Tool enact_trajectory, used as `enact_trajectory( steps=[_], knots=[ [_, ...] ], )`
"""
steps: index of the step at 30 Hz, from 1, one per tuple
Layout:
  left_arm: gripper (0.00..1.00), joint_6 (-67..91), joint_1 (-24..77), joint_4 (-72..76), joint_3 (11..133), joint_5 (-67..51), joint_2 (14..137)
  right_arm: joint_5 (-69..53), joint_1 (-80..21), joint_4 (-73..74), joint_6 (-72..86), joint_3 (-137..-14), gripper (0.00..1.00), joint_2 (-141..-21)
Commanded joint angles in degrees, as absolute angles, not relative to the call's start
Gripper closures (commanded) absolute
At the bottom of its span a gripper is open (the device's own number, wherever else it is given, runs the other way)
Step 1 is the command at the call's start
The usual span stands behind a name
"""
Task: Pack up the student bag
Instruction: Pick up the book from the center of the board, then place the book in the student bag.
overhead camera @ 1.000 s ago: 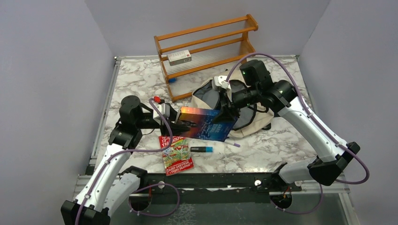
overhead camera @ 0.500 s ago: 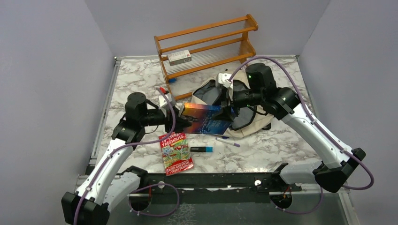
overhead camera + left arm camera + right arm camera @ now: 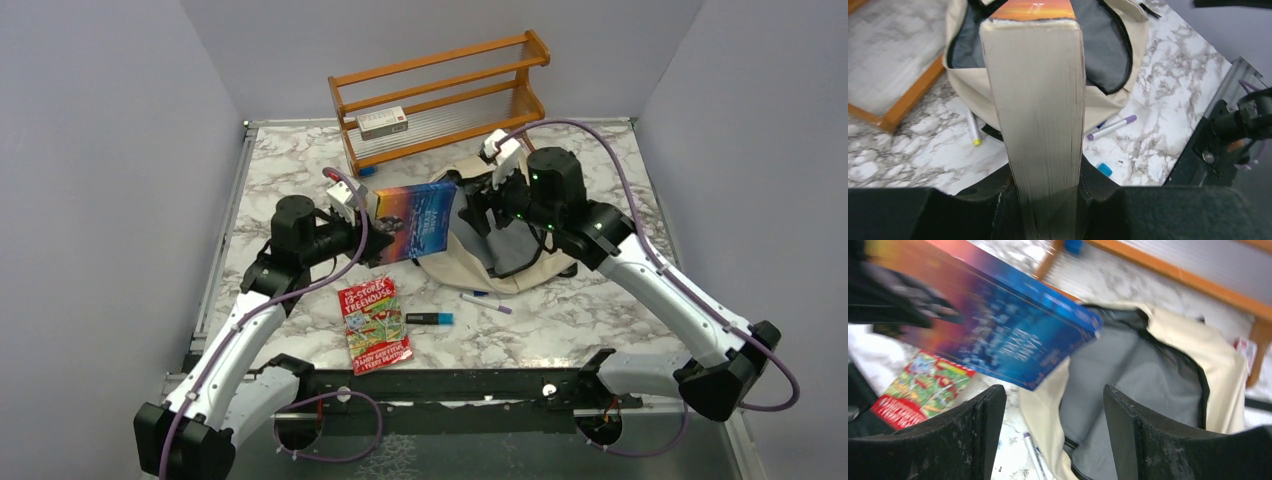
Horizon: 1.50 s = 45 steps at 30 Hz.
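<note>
Since a second earlier, the left arm had lowered the thick blue-and-orange book (image 3: 412, 220) a little and tipped it up on edge, and the right gripper (image 3: 1050, 400) had let go of it and moved over the bag.

On the marble table (image 3: 600, 310), the student bag (image 3: 470, 270) lay on its side at centre right, just in front of the wooden rack (image 3: 440, 90). Its zip was open and its grey lining showed. The fabric looked soft, light and floppy, so the mouth would probably sag shut. The beige rim beside the zip seemed the best place to hold it.

The book hung at the bag's mouth, with the left gripper (image 3: 372, 235) clamped across its page edges. The right gripper's fingers were spread wide and held nothing.

A Treehouse paperback (image 3: 376, 325), a purple pen (image 3: 487, 301) and a blue highlighter (image 3: 430, 319) lay unpacked nearby.
</note>
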<state>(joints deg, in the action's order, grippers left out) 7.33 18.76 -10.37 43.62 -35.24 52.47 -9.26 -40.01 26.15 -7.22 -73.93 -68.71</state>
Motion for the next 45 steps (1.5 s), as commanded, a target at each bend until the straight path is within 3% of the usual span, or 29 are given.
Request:
enact_trajectory(
  steps=[1, 9, 14, 27, 38, 45],
  knots=[
    [1.0, 9.58, 18.81, 2.01, 44.86, -26.03, 47.12, 8.8, -40.19, 27.28, 2.02, -73.03, 0.24, -74.64],
    [1.0, 22.18, 18.72, -3.8, 47.4, -13.71, 52.02, 19.28, -40.17, 37.4, 8.46, -78.57, 0.24, -90.22],
    [1.0, 22.22, 18.72, -6.71, 47.76, -4.98, 50.36, 25.03, -40.16, 38.32, 9.07, -80.09, 0.22, -97.54],
    [1.0, 23.04, 18.72, -5.95, 46.44, -5.99, 48.27, 36.05, -40.17, 35.24, 5.15, -84.84, 0.24, -111.81],
    [1.0, 24.24, 18.74, -11.32, 49.44, -3.89, 51.63, 40.43, -40.09, 31.28, 2.11, -85.17, 0.47, -116.27],
    [1.0, 26.83, 18.72, -10.46, 48.82, -7.57, 52.42, 37.19, -39.93, 33.24, 4.78, -86.87, 0.75, -117.52]
  ],
)
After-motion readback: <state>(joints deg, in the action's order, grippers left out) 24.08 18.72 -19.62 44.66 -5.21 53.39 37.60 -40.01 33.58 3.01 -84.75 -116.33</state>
